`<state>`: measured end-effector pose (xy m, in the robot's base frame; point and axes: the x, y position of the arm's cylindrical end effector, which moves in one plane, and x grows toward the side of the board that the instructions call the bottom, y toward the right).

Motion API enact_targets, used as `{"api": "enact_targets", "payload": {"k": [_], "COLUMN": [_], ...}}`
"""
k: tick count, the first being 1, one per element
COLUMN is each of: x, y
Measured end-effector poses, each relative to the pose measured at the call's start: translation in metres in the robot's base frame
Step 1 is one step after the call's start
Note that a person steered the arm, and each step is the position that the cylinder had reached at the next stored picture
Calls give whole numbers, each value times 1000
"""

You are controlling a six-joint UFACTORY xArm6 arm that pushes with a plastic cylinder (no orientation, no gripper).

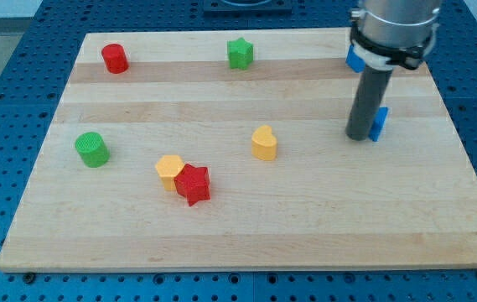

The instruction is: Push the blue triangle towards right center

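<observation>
A blue block [379, 123], partly hidden behind the rod so its shape is unclear, sits at the view's right, about mid-height on the wooden board [246, 226]. My tip [359, 137] rests on the board touching this block's left side. A second blue block [355, 58] lies at the view's top right, mostly hidden behind the arm; its shape cannot be made out either.
A red cylinder [115, 58] is at the top left and a green star [240, 53] at top centre. A green cylinder [92, 149] is at the left. A yellow heart-like block [264, 143] is in the middle. A yellow hexagon [169, 170] touches a red star [194, 184].
</observation>
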<state>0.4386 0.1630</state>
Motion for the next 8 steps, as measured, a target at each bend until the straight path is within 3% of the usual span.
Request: {"api": "enact_targets", "payload": {"k": [5,8], "x": [-35,-39], "y": [-35,21]}}
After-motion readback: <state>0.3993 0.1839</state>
